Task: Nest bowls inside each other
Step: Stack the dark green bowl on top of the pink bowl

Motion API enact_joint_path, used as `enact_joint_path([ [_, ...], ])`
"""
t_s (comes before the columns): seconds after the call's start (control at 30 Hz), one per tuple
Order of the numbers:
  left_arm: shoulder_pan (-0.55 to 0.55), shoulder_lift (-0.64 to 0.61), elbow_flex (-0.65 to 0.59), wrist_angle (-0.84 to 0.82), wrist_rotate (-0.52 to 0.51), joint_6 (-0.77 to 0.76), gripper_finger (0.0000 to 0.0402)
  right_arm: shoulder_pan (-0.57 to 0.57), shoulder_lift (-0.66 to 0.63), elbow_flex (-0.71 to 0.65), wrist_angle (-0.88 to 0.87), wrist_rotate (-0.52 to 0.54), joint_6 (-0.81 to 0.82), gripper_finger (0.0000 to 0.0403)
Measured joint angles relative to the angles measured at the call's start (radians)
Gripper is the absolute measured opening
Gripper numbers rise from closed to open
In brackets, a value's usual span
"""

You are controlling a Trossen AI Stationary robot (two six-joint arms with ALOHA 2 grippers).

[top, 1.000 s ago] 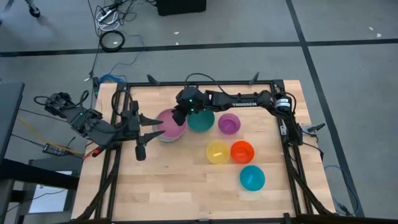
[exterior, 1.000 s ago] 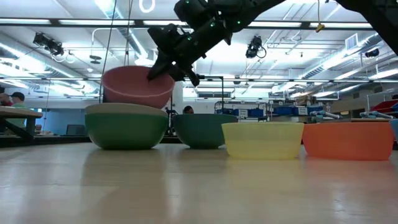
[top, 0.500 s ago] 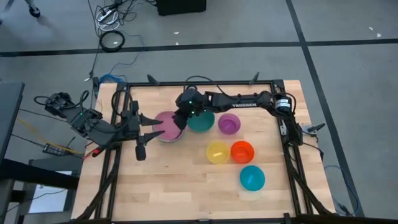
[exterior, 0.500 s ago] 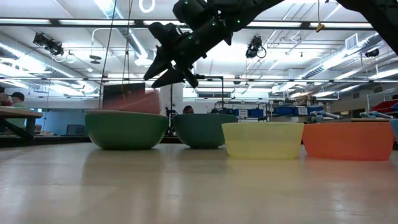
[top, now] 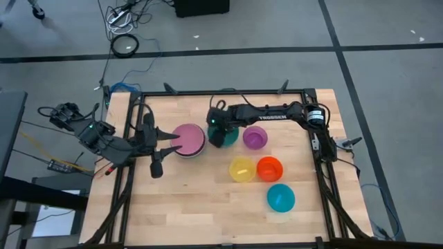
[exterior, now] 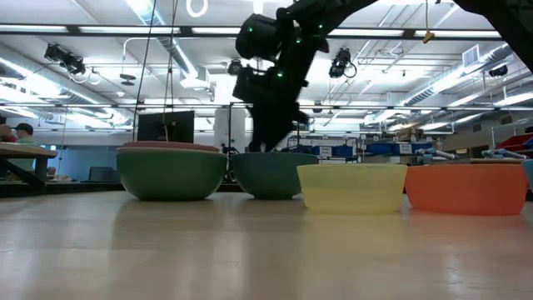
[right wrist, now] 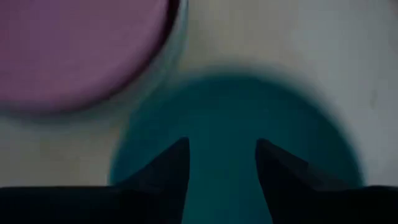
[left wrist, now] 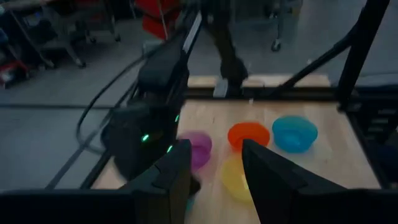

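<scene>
The pink bowl [top: 188,138] sits nested in the sage green bowl [exterior: 171,173] at the table's far left. Only its rim [exterior: 171,147] shows above the green one. Just to its right stands the teal bowl [top: 232,135]. My right gripper [right wrist: 221,162] is open and points steeply down over the teal bowl's inside [right wrist: 249,112]. The purple bowl [top: 255,137], yellow bowl [top: 241,169], orange bowl [top: 270,168] and light blue bowl [top: 281,198] stand apart on the table. My left gripper [top: 172,140] is open and waits beside the pink bowl's left side.
The table's black frame [top: 221,93] runs along the far edge close behind the bowls. Bare wood [top: 194,207] lies along the near left of the table. The left arm [top: 111,145] reaches in from the left edge.
My right gripper has opened and let go of the pink bowl. The bowl was tilted above the green bowl and has dropped into it, where it now sits level. The gripper has then moved toward the table's right, over the teal bowl, tipping steeply downward and sinking.
</scene>
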Motion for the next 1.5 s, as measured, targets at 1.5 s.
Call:
enact_joint_path([
  [1.5, 0.000, 0.000, -0.006, -0.080, -0.003, -0.072, 0.0152, 0.159, -0.001, -0.058, 0.008, -0.031, 0.041, 0.0194],
])
